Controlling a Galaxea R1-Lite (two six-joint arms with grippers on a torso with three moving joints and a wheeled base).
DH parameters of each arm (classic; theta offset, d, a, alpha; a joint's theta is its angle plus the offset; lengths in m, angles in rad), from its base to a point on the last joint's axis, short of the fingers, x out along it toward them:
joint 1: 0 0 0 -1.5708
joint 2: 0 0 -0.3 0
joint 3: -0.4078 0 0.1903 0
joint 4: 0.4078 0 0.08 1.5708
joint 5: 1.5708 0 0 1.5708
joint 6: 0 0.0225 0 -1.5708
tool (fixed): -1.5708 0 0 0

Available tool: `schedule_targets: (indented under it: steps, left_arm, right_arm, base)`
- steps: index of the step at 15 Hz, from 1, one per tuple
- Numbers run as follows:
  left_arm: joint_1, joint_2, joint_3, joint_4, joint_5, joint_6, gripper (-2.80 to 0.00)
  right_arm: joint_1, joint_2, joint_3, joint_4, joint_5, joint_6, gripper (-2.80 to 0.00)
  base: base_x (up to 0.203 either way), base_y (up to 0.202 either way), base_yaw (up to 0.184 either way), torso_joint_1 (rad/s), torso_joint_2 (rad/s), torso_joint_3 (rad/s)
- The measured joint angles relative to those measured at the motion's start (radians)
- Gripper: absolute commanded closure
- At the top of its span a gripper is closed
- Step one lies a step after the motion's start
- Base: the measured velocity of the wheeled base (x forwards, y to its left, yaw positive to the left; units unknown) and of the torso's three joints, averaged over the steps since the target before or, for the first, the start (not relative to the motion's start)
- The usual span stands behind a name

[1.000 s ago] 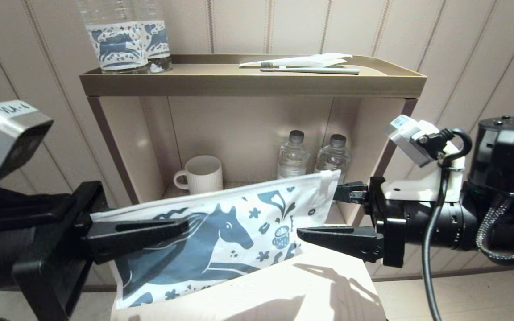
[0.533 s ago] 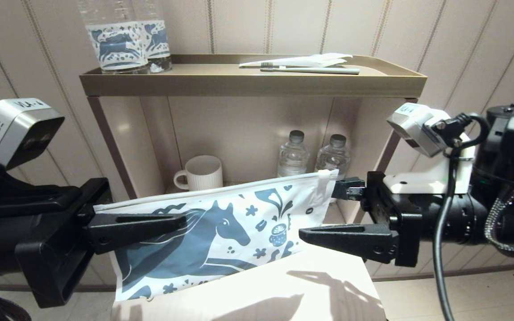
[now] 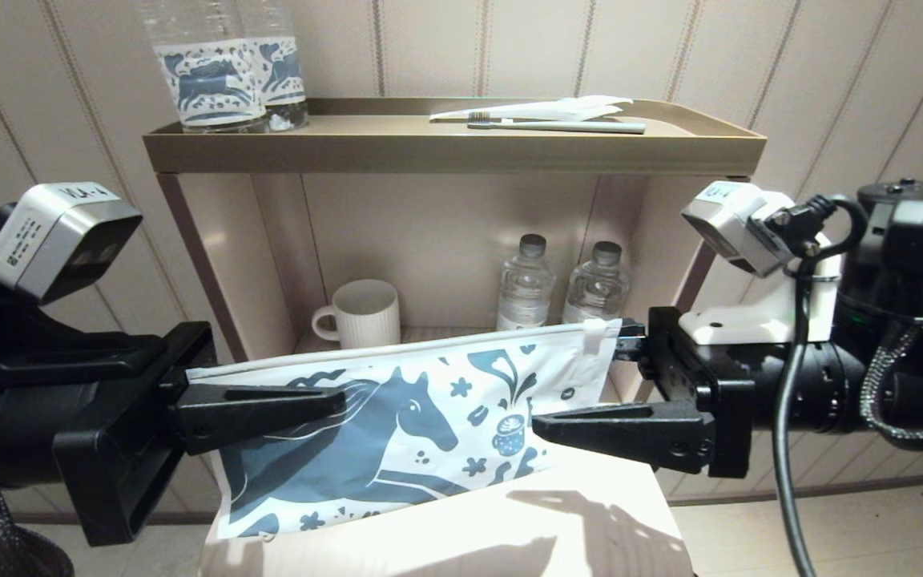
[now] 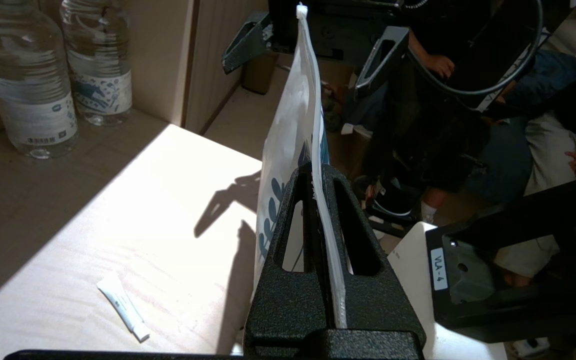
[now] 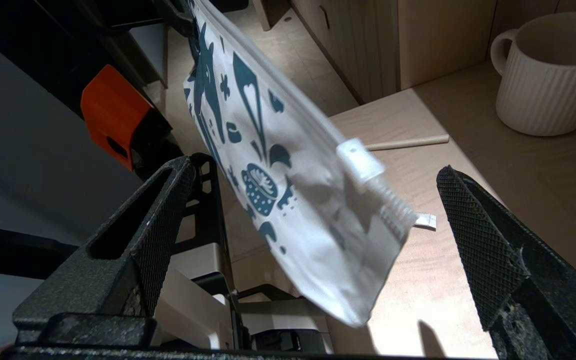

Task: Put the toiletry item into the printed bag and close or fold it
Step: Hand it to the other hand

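Note:
The printed bag [image 3: 429, 409], white with a blue-grey horse, hangs edge-up over the pale table [image 3: 509, 529]. My left gripper [image 3: 337, 403] is shut on its left end; the zip edge runs between the pinched fingers [image 4: 313, 172]. The bag's right end, with its white zip slider [image 5: 360, 160], hangs between the wide-open fingers of my right gripper [image 5: 315, 170], touching neither finger. A small white tube [image 4: 123, 307] lies on the table below the bag. A toothbrush [image 3: 558, 126] lies on the top shelf beside a plain white wrapper [image 3: 550, 108].
Behind the bag, the open shelf unit holds a ribbed white mug [image 3: 361, 312] and two small water bottles [image 3: 521, 284]. Two larger bottles [image 3: 213, 64] stand on the top tray at the left. A thin wooden stick [image 5: 408, 142] lies on the table.
My left gripper has shifted slightly right with the bag, which now hangs a little more level. My right gripper has moved left, so the bag's right end now sits between its open fingers.

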Motion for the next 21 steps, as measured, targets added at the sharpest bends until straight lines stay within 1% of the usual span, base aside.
schedule_targets:
  steps: [6, 7, 8, 16, 21]
  left_arm:
    - [0.0, 0.006, 0.006, -0.001, 0.0, 0.001, 0.0]
    - [0.0, 0.006, 0.007, -0.001, 0.0, 0.003, 0.0]
    - [0.0, 0.006, 0.008, -0.001, 0.0, 0.004, 0.0]
    - [-0.005, 0.006, 0.01, -0.001, -0.002, 0.007, 0.0]
    - [-0.024, 0.019, 0.016, -0.001, -0.005, 0.009, 0.0]
  right_arm:
    - [0.001, 0.016, -0.008, -0.001, 0.0, 0.0, -2.8]
    - [0.001, 0.017, -0.008, -0.001, 0.0, 0.0, -2.29]
    - [0.001, 0.018, -0.008, -0.001, 0.0, -0.003, 0.0]
    - [0.004, 0.013, 0.0, -0.001, 0.006, -0.007, 0.0]
    - [0.006, 0.008, 0.001, -0.001, 0.005, -0.009, 0.0]
  base:
    - [0.0, 0.0, 0.0, 0.0, 0.0, 0.0]
    - [0.0, 0.0, 0.0, 0.0, 0.0, 0.0]
    - [0.0, 0.0, 0.0, 0.0, 0.0, 0.0]
    - [0.0, 0.0, 0.0, 0.0, 0.0, 0.0]
    - [0.0, 0.0, 0.0, 0.0, 0.0, 0.0]
